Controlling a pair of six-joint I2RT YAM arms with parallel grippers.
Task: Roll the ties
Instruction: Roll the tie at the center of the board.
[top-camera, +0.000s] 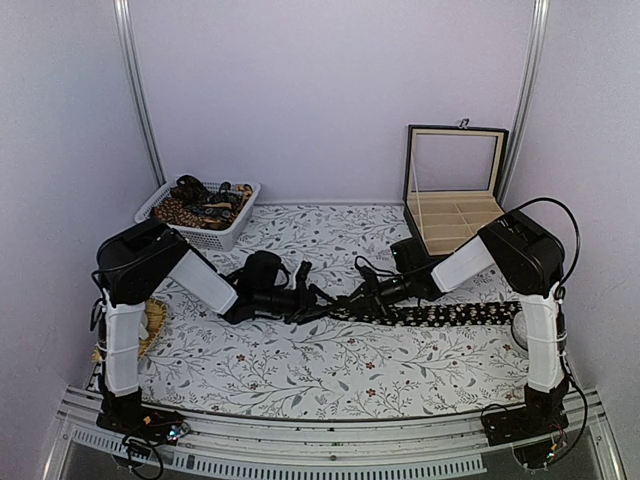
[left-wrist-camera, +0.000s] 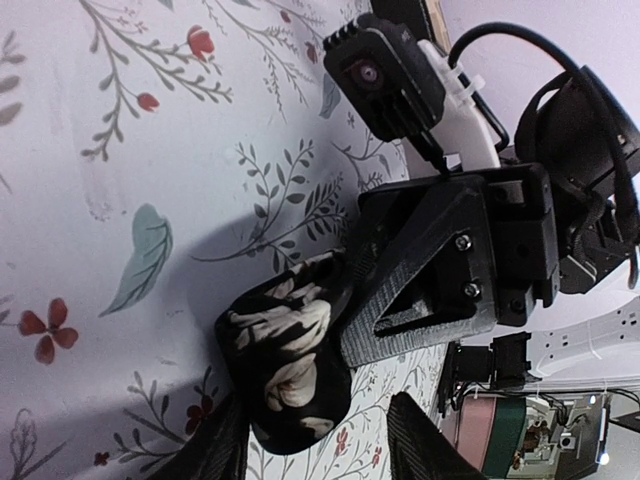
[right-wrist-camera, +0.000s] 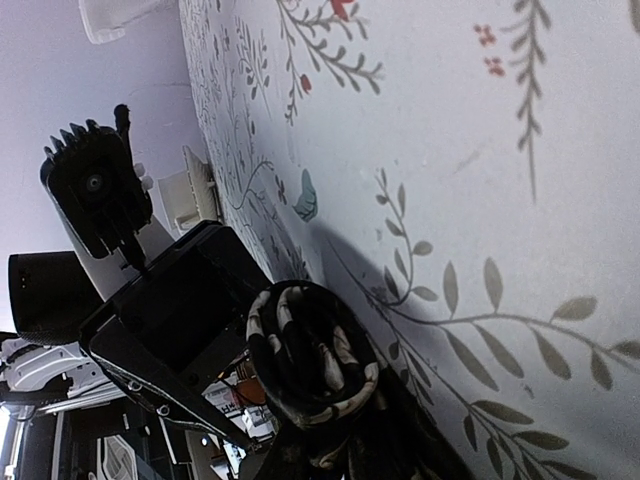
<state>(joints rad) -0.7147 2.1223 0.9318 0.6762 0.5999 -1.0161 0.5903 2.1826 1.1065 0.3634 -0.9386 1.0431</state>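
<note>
At centre, tie roll (left-wrist-camera: 285, 370) clenched in right claw (left-wrist-camera: 352, 300), left claw (left-wrist-camera: 315, 450) agape around it

The left arm (top-camera: 122, 345) and the right arm (top-camera: 545, 340) are both wearing smooth white shells on their long links, with boxy matte-black housings (top-camera: 525, 245) sitting at the joints. Black cables (top-camera: 572, 235) are looping outside the right arm, and loose wiring is gathering around each black base (top-camera: 140, 425). The right tool (top-camera: 345, 303) is showing a black, layered printed body with silver screws (left-wrist-camera: 463, 241) glinting in it. A small black camera box (left-wrist-camera: 375, 70) with a white clip (left-wrist-camera: 460, 95) is riding on it. The left tool (top-camera: 322, 303) is showing a ribbed black motor cap (right-wrist-camera: 92, 185).
</note>
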